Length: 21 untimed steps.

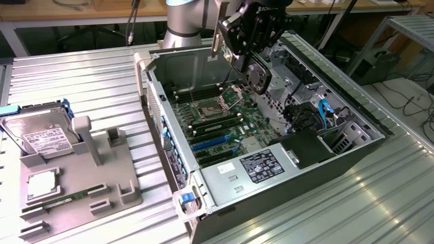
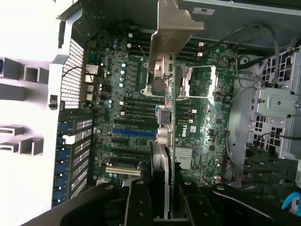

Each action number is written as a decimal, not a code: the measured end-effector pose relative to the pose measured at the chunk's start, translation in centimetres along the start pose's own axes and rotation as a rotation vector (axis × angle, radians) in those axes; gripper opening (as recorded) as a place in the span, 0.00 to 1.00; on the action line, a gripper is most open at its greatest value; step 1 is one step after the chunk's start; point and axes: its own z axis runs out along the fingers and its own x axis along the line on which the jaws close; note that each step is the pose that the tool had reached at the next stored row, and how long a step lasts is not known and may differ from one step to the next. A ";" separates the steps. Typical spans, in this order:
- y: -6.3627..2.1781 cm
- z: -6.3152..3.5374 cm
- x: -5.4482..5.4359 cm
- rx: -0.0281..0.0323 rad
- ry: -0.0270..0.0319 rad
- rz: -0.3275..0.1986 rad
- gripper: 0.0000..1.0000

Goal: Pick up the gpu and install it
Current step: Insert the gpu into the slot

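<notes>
In the exterior view's upper centre, the gripper [image 2: 163, 190] clamps the gpu [image 1: 257, 77] above the motherboard [image 1: 218, 121]: picked up, not yet installed.

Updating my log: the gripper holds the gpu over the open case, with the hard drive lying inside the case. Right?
Not quite. The hard drive sits in the grey holder outside the case, at the exterior view's left. The gripper does hold the gpu over it.

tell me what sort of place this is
Probably a robotics lab set up for computer assembly: the end effector holds the gpu over an open PC case on a ribbed metal table, with wooden workbenches behind.
</notes>
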 end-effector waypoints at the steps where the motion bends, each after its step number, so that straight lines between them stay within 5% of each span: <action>1: 0.00 0.00 0.0 -0.0002 0.0001 -0.007 0.27; 21: 0.00 0.00 0.0 -0.0017 0.0024 -0.091 0.27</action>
